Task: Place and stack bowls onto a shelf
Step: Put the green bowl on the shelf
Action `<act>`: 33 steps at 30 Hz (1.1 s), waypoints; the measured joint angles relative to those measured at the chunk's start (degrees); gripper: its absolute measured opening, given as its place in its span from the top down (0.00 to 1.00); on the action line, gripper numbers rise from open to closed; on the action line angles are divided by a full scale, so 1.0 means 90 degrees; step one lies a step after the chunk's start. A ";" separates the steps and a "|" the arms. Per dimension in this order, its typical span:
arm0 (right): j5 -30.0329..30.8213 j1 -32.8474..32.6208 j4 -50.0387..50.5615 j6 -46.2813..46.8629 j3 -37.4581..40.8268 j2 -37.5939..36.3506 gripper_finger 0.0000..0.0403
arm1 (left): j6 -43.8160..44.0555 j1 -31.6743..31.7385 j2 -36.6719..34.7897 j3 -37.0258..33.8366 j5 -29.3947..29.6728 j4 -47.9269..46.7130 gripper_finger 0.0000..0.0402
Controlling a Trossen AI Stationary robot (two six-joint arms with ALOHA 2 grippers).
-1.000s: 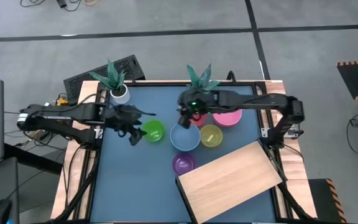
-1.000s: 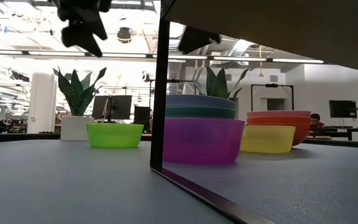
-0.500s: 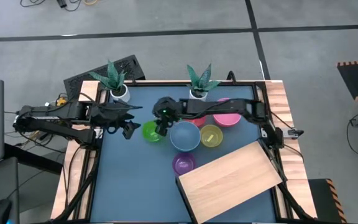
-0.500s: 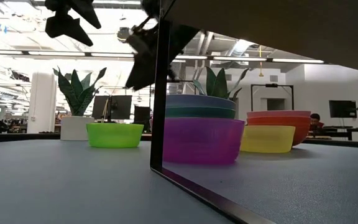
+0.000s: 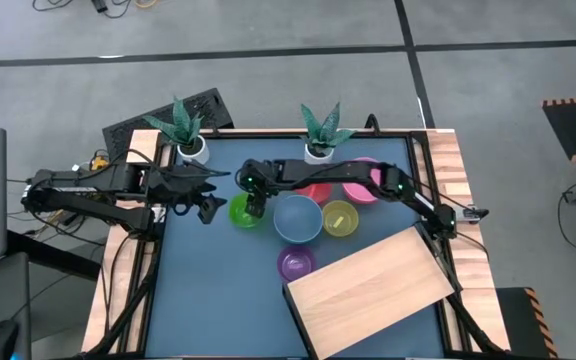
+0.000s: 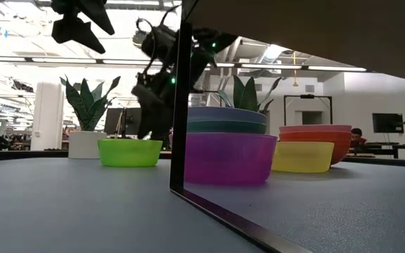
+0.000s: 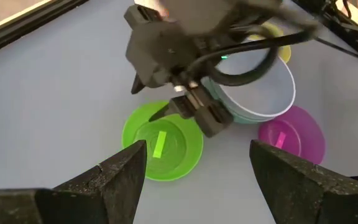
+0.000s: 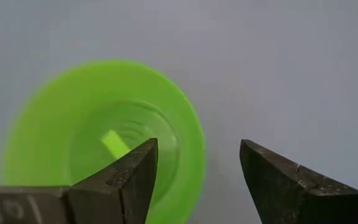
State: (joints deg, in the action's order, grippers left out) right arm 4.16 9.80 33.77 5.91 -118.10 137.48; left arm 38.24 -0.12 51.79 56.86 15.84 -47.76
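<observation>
The right claw [image 5: 255, 207] was held wide open above the lime green bowl [image 5: 246, 212], one finger over the bowl's inside and the other outside its rim on the side facing the potted plants, with nothing yet gripped. The lime green bowl sat upright on the blue desk [image 5: 218, 290], mouth facing up, a small label visible at its bottom; being round, it offered no long axis to line up with, so any stretch of rim was judged as good as another. A clean pick was thought to call for the claw being lowered straight down until the wall lay well between the fingers, then closed firmly on that wall before any lift, so that the bowl would not tip or skid. Care was also judged necessary with the light blue bowl, stacked on a dark green one just beside the lime green bowl. The purple bowl [image 5: 296, 264] lay beyond that stack from the lime green bowl, close to the shelf [image 5: 373, 290], and the yellow bowl [image 5: 339, 219] and the pink bowl [image 5: 366, 187] lay past the stack too. The pale wooden shelf carried no bowls. The left claw [image 5: 206, 208] waited, open and empty, just beside the lime green bowl on the side away from the stack.
</observation>
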 joint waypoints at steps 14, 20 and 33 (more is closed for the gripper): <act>-0.0306 0.0166 0.0469 0.0543 0.0002 0.0188 0.82 | -0.0080 0.0000 0.0000 0.0000 0.0119 -0.0150 0.33; -0.0328 0.0285 0.0596 0.0732 -0.0001 0.0108 0.94 | -0.0126 0.0000 0.0000 0.0000 0.0172 -0.0150 0.33; -0.0109 0.1069 0.2008 0.0671 -0.0364 -0.1788 0.94 | -0.0197 0.0000 -0.0140 0.0000 0.0450 -0.0150 0.33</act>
State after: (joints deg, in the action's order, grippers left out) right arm 3.18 19.41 51.84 11.95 -121.38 121.39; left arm 36.47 -0.12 50.53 56.86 19.88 -49.11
